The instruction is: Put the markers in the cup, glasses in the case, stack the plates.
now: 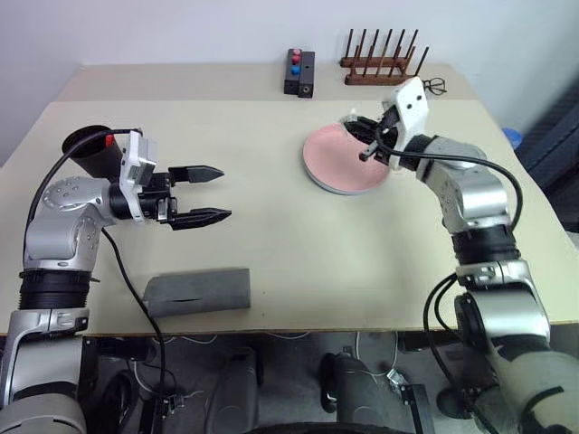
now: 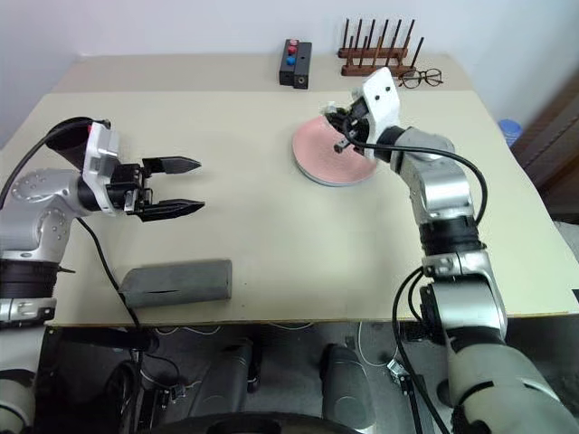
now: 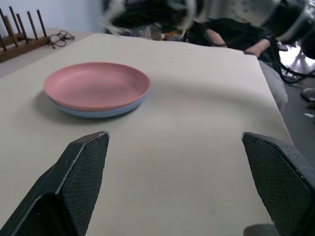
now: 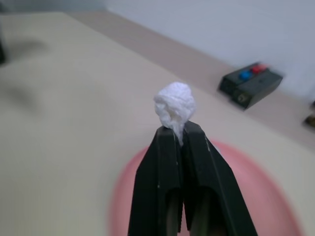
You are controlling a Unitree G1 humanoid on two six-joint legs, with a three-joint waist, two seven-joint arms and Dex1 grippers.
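The pink plate (image 1: pixel 336 167) lies on top of the light blue plate (image 3: pixel 101 112) just right of the table's centre. Just above them my right gripper (image 4: pixel 177 130) is shut on a crumpled white paper wad (image 4: pixel 174 105). The black cup (image 1: pixel 89 152) stands at the far left, with a red-capped marker (image 1: pixel 109 140) sticking out of it. In front of the cup my left gripper (image 1: pixel 213 193) hovers open and level, nothing between its fingers (image 3: pixel 83 172). The grey case (image 1: pixel 199 291) lies near the front edge. The glasses are at the back.
A black box with red and blue buttons (image 1: pixel 299 72) and a wooden peg rack (image 1: pixel 380 61) stand at the back. Thin wire-framed eyeglasses (image 1: pixel 434 86) lie beside the rack. A person sits beyond the table's right side (image 3: pixel 231 37).
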